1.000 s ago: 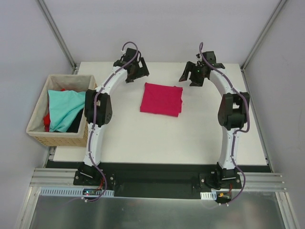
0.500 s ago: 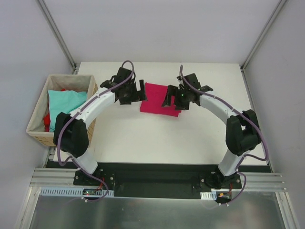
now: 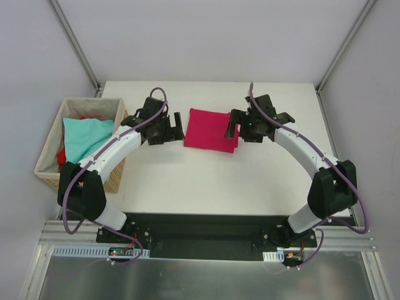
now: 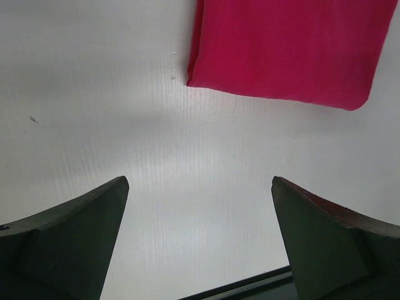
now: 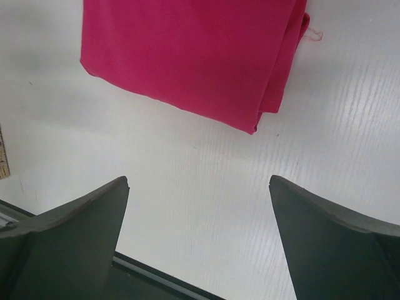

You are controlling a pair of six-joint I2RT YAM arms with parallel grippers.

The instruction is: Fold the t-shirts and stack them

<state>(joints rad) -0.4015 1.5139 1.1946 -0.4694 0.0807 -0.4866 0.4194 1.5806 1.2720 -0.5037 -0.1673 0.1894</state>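
The crimson-magenta t-shirt (image 3: 212, 129) lies folded into a neat rectangle on the white table; it also shows in the left wrist view (image 4: 289, 50) and the right wrist view (image 5: 194, 56). My left gripper (image 3: 174, 126) is open and empty just left of it, above bare table (image 4: 200, 187). My right gripper (image 3: 234, 124) is open and empty at its right edge, above bare table (image 5: 199, 187). The light teal t-shirt (image 3: 84, 137) lies in the wicker basket, with a bit of the red t-shirt (image 3: 60, 157) beneath it.
The wicker basket (image 3: 51, 176) stands on the table's left edge, beside my left arm. The white table (image 3: 212, 181) stretches toward the near black rail. Grey walls close in the back and sides.
Both grippers were far back a second ago, swung in over the folded shirt's edges, and have now drawn outward: the left one to its left side, the right one to its right side.
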